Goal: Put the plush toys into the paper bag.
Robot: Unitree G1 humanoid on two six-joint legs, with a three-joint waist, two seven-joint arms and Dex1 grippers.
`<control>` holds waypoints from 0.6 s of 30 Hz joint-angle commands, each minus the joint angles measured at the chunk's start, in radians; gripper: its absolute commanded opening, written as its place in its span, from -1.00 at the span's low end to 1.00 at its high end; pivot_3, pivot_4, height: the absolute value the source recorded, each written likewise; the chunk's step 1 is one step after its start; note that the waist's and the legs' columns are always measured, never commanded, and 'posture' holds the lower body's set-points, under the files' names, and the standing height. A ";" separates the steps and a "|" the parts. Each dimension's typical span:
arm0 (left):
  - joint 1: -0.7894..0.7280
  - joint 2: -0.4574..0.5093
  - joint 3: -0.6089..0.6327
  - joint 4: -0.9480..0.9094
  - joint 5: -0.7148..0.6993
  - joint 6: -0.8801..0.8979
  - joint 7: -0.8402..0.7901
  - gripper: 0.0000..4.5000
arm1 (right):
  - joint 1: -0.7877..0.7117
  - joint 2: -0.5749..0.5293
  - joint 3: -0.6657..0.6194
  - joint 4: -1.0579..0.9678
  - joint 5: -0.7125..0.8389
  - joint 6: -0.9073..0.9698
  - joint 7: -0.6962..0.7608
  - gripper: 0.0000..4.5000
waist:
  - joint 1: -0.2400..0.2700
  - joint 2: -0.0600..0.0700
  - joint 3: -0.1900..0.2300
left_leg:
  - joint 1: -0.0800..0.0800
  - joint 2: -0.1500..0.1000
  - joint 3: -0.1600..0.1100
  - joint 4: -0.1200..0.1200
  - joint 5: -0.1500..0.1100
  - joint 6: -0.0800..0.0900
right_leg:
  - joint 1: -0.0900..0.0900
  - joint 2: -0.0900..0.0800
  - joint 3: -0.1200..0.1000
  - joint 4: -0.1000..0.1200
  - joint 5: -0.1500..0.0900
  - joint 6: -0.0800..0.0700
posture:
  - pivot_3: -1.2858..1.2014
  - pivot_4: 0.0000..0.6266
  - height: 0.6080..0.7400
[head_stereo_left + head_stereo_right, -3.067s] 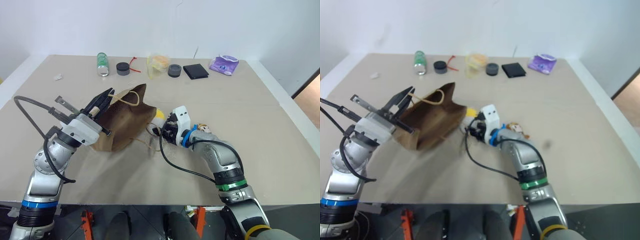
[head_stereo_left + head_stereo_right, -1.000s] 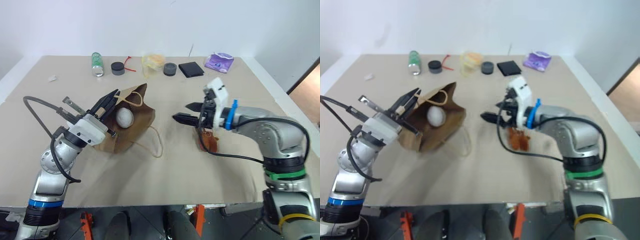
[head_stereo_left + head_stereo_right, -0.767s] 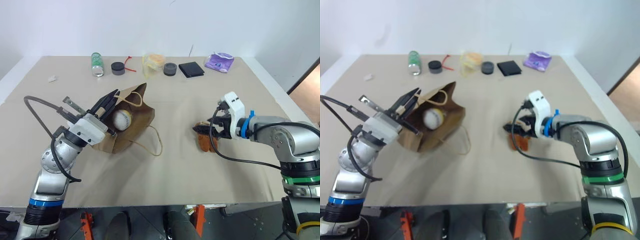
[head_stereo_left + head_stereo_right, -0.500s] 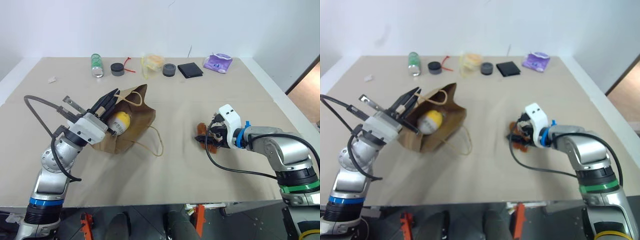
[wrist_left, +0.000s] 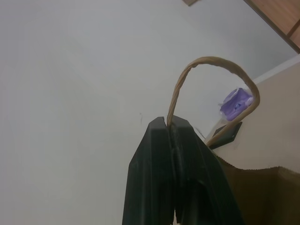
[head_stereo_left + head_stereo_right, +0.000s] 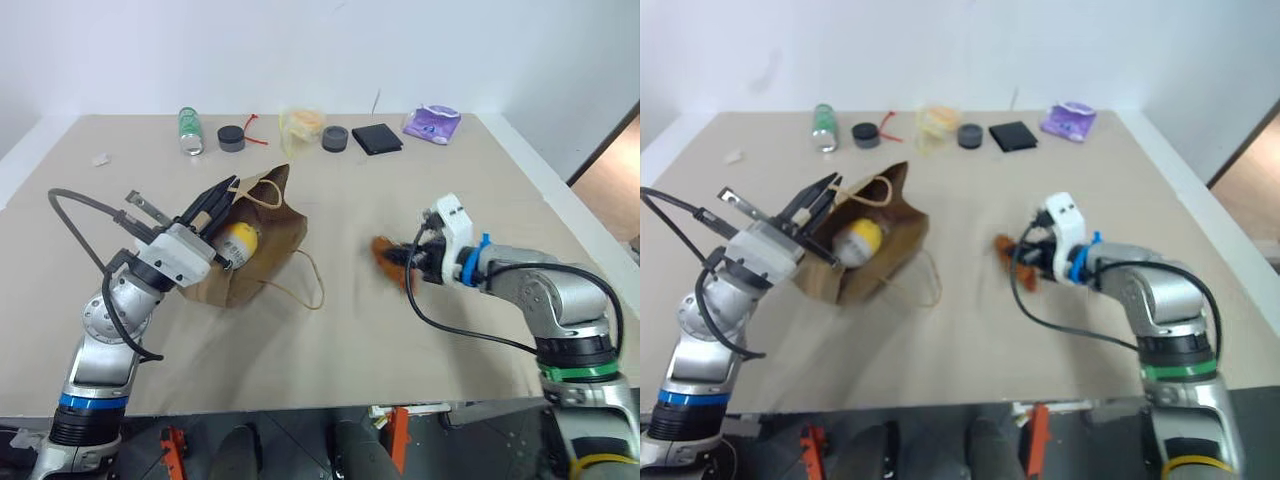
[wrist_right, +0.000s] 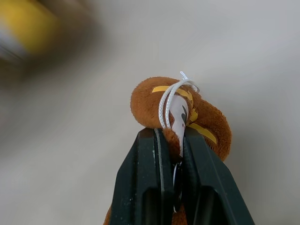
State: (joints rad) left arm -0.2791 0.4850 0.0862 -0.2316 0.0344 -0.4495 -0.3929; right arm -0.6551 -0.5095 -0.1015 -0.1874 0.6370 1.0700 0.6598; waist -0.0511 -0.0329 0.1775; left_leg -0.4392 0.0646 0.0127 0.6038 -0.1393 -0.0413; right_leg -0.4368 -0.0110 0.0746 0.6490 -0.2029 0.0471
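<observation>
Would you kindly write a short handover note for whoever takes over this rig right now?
Left gripper: shut on the bag at its handle, holding the mouth open.
Right gripper: shut on the brown toy, carried above the table, to the right of the bag.
Done: egg toy sits in the bag's mouth.
Left: bring the brown toy to the bag, drop it in, release.

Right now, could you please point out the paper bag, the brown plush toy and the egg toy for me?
paper bag [image 6: 283,228]: left eye view, its brown side wall.
brown plush toy [image 7: 150,104]: right wrist view, its rounded body.
egg toy [image 6: 240,242]: left eye view, its yellow part.
</observation>
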 commanded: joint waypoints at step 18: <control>-0.012 -0.014 0.003 -0.038 0.001 -0.008 0.020 -1.00 | -0.307 0.510 0.222 0.382 -0.101 -0.218 -0.138 -1.00 | 0.003 -0.002 -0.001 | -0.002 0.003 0.000 -0.001 0.000 0.000 | -0.002 0.004 0.000 0.001 0.001 -0.002 | 0.03 -0.52 1.00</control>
State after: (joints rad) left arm -0.2856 0.4715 0.0782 -0.2271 0.0383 -0.4545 -0.3868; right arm -0.9168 -0.0357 0.1216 0.1620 0.5604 0.9141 0.5326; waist -0.0484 -0.0349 0.1762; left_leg -0.4411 0.0679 0.0123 0.6031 -0.1392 -0.0411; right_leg -0.4386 -0.0074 0.0744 0.6496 -0.2020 0.0451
